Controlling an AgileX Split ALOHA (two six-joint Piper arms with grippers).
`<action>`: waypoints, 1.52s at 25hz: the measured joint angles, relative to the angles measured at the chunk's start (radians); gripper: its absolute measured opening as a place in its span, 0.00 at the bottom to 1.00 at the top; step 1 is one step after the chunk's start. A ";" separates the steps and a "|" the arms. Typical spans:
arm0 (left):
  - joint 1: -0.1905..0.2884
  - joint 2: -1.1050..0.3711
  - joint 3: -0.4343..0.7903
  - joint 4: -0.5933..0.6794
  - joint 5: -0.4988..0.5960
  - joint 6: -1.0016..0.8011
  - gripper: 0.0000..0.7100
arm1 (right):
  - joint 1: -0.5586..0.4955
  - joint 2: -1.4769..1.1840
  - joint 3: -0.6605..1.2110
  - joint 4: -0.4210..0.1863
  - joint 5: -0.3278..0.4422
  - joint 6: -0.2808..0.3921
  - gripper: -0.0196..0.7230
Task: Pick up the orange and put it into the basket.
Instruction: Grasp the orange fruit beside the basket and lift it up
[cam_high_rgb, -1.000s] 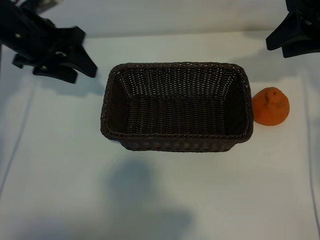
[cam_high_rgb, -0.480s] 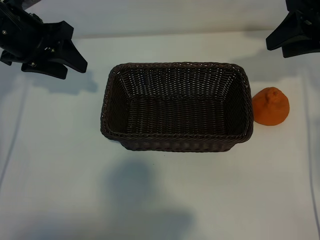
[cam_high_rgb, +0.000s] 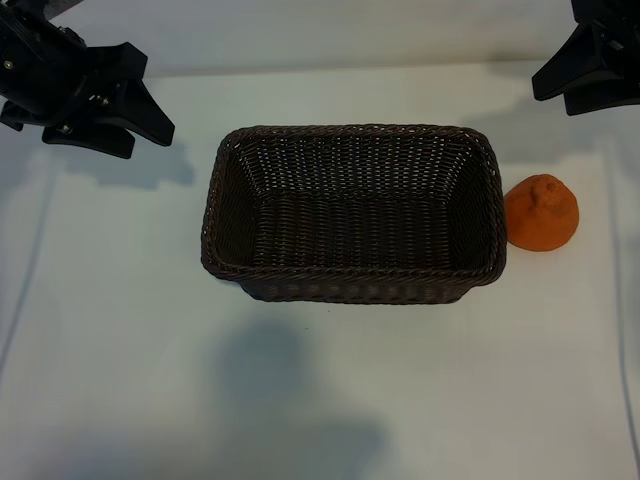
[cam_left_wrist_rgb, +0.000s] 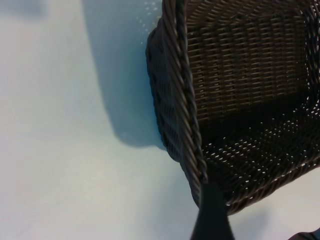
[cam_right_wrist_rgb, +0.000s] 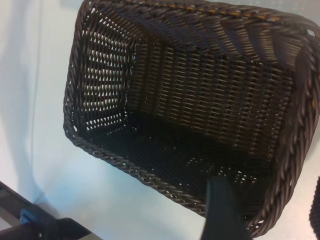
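A plain white table (cam_high_rgb: 330, 400) fills the exterior view, smooth and bare of markings, with soft grey shadows pooling on it: one broad blur below the basket, another under each arm near the far corners. Along the far edge the white surface meets a paler band, and little else of the room shows.

Dead centre sits the basket (cam_high_rgb: 353, 285), dark brown wicker, rectangular with rounded corners, braided rim, nothing inside it. The wrist views look down its sloping woven walls to a bare weave floor.

Off to the basket's right end, just beside the rim but not quite touching, rests the orange (cam_high_rgb: 541, 212) on the table, its bumpy knob up.

The left gripper (cam_high_rgb: 120, 105) hangs over the far left corner of the table, well apart from the basket, its fingers spread wide and holding nothing. The right gripper (cam_high_rgb: 570, 85) sits at the far right corner, partly cut off by the picture's edge, above and beyond the orange; its fingers stand apart too, empty. In each wrist view a dark fingertip pokes in over the basket rim, and a thin seam line runs down the table's left side.
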 joint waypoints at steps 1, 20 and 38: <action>0.000 0.000 0.000 0.000 0.000 0.000 0.77 | 0.000 0.000 0.000 0.000 0.000 0.000 0.59; 0.000 0.000 0.000 0.000 0.000 0.023 0.77 | 0.000 0.000 0.000 0.000 0.000 0.000 0.59; 0.000 0.000 0.000 0.000 0.000 0.050 0.77 | 0.000 0.000 0.000 -0.111 0.000 -0.079 0.59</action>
